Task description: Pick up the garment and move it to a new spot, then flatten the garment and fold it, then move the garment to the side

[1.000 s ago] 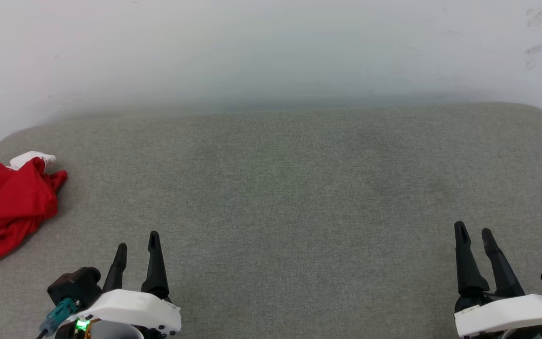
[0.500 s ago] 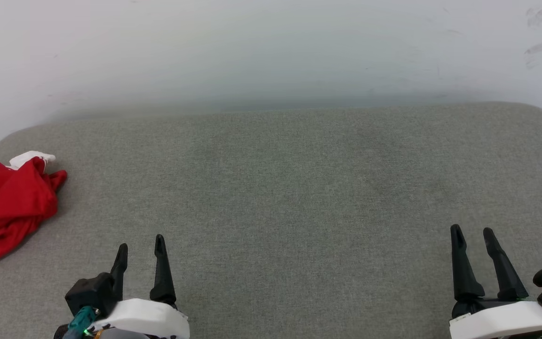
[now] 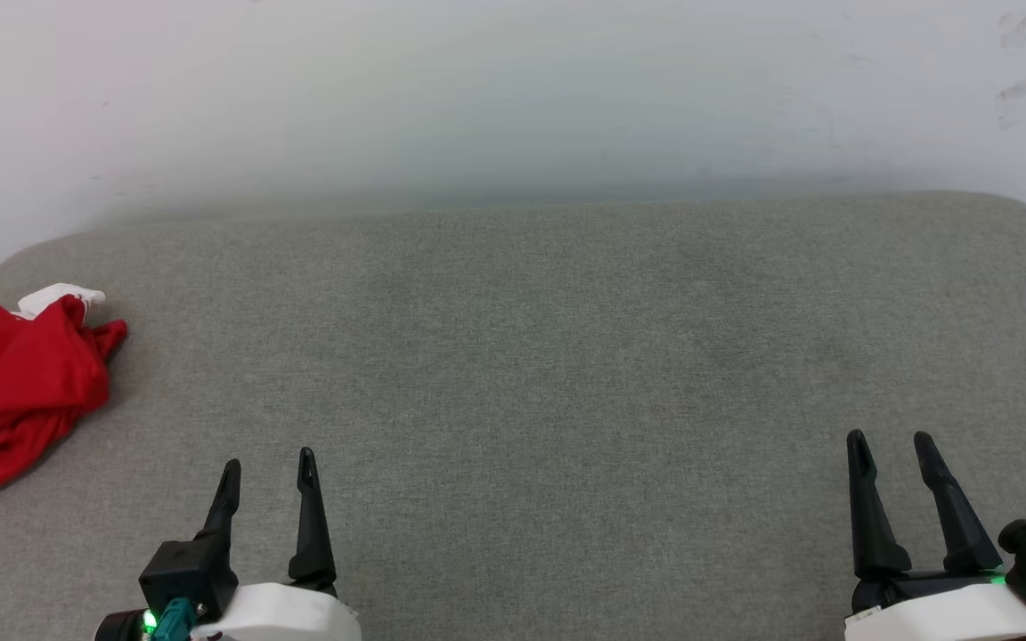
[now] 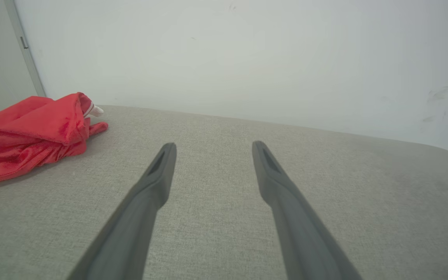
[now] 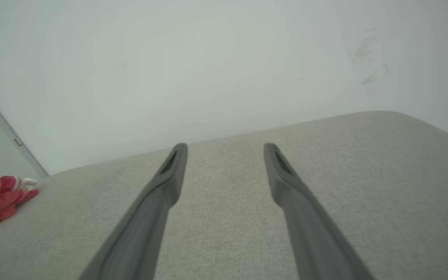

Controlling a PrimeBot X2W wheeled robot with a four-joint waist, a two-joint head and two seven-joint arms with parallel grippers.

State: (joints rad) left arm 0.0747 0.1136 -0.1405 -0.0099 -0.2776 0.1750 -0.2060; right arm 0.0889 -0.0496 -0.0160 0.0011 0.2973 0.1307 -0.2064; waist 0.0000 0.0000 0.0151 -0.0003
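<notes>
We saw the garment [image 3: 19, 392] lying crumpled in a loose heap at the far left edge of the head view, about halfway down the frame, on the grey fabric surface [image 3: 549, 356]. It was mostly red, with a small piece of white cloth poking out at its upper end; part of it ran past the left border of the frame. No lettering or trim could be made out in the folds.

Our left gripper [image 3: 268, 463] sat at the lower left of the head view, its two dark fingers spread apart and pointing up the frame, with nothing between them. It was well apart from the garment, which lay up and to the left of it. In the left wrist view the garment filled the left middle of the frame, clear of both fingers.

Our right gripper [image 3: 889, 441] sat at the lower right of the head view, its fingers likewise parted and empty, above bare grey fabric. In the right wrist view the garment was a small red shape at the far left edge.

A pale wall [image 3: 477, 89] crossed the upper part of the head view, with faint scuff marks at its upper right.
</notes>
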